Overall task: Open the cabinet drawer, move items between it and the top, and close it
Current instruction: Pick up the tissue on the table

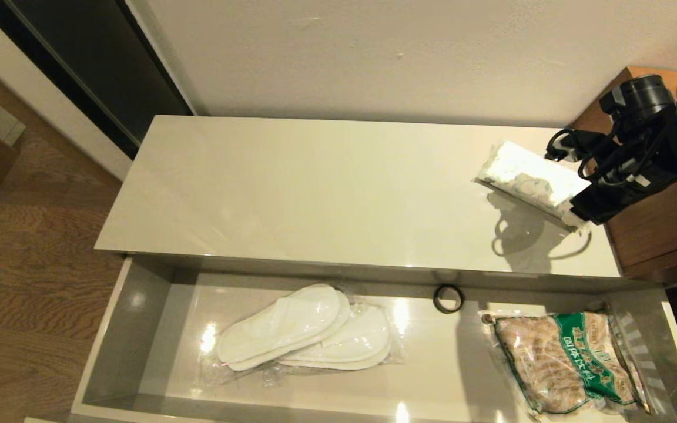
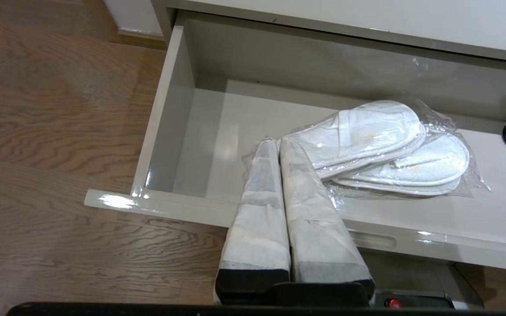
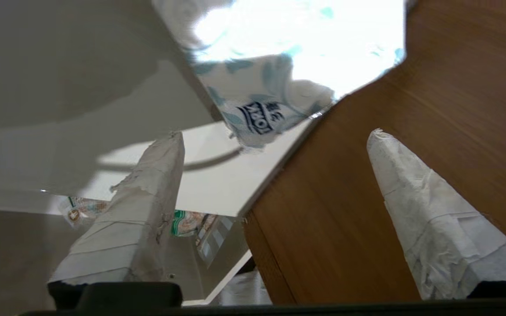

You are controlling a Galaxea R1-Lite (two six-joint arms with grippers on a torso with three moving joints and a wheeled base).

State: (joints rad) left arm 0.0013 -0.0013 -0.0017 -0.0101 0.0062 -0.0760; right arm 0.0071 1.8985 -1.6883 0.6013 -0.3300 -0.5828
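The cabinet drawer (image 1: 138, 329) stands pulled out below the top (image 1: 315, 188). Clear-wrapped white slippers (image 1: 309, 329) lie in its left half. The leaf-print tissue pack (image 1: 526, 179) lies on the top at the far right. My right gripper (image 1: 576, 218) is at the pack's near end, open, and nothing sits between its fingers. In the right wrist view the pack (image 3: 262, 96) lies just beyond the right gripper (image 3: 275, 134). My left gripper (image 2: 278, 141) is shut and empty above the drawer's front edge (image 2: 165, 131), its tips by the slippers (image 2: 367, 136).
A brown wooden cabinet (image 1: 667, 223) stands taller against the top's right end, close to my right arm. A green-labelled snack bag (image 1: 567, 358) fills the drawer's right end. A small black ring (image 1: 448, 298) lies at the drawer's back. Wooden floor is on the left.
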